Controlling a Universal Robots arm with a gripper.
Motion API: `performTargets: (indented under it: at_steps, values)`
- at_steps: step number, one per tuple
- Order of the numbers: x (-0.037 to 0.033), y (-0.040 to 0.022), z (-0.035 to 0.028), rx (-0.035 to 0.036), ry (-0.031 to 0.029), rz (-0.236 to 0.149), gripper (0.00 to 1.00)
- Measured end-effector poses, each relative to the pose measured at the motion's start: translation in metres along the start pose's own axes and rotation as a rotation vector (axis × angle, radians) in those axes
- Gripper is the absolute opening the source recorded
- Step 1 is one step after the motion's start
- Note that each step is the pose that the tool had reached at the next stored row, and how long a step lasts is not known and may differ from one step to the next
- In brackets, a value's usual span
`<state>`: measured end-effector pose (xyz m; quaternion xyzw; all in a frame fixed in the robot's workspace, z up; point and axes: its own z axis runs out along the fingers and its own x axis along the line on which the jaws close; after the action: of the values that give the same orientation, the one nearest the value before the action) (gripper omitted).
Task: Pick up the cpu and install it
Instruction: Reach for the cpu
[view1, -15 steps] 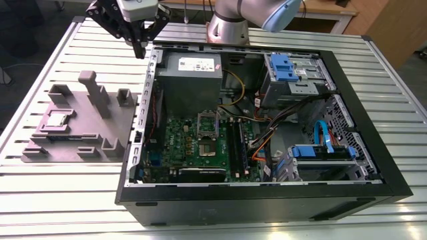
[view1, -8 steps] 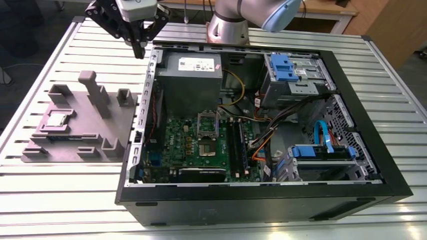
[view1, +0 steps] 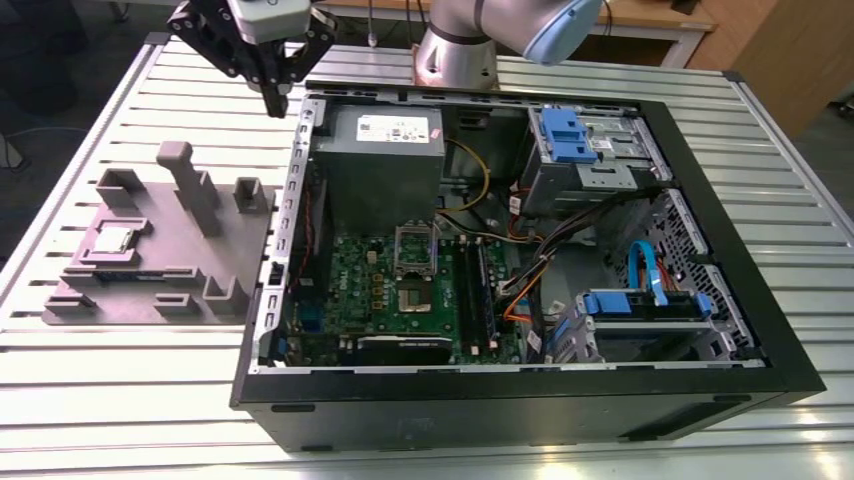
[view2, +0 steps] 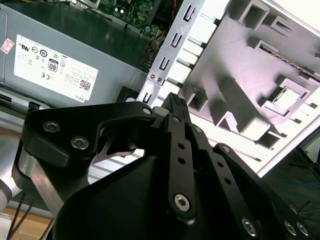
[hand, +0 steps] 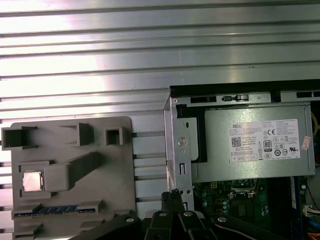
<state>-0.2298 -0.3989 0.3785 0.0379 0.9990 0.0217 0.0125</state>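
The cpu (view1: 114, 238) is a small silvery square lying flat in a recess of the grey holder block (view1: 174, 270), on the table at the exterior view's left. It also shows as the cpu (hand: 32, 181) in the first wrist view and the cpu (view2: 287, 98) in the second. My gripper (view1: 276, 103) hangs above the table beside the computer case's back corner, well apart from the chip. Its black fingers meet with nothing between them, as the gripper (hand: 172, 196) and gripper (view2: 175, 102) in both wrist views confirm. The motherboard socket (view1: 415, 247) lies inside the case.
The open black computer case (view1: 534, 395) fills the table's middle and right. Inside it are a grey power supply (view1: 380, 150), blue drive bays (view1: 577, 135), loose cables (view1: 534, 270) and memory sticks (view1: 477, 290). Tall posts (view1: 187, 185) rise from the holder block.
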Motion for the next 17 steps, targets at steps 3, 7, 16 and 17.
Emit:
performTargets:
  at_steps: [3,7,16,17]
  values:
    - [0.0002,0.0,0.0,0.0,0.0,0.0,0.1]
    - [0.0003,0.0,0.0,0.0001,0.0,0.0,0.1]
    - [0.0016,-0.0002,0.0012,-0.0001,0.0,0.0,0.1]
    - [0.0038,-0.0005,0.0038,0.0001,0.0008,0.0,0.1]
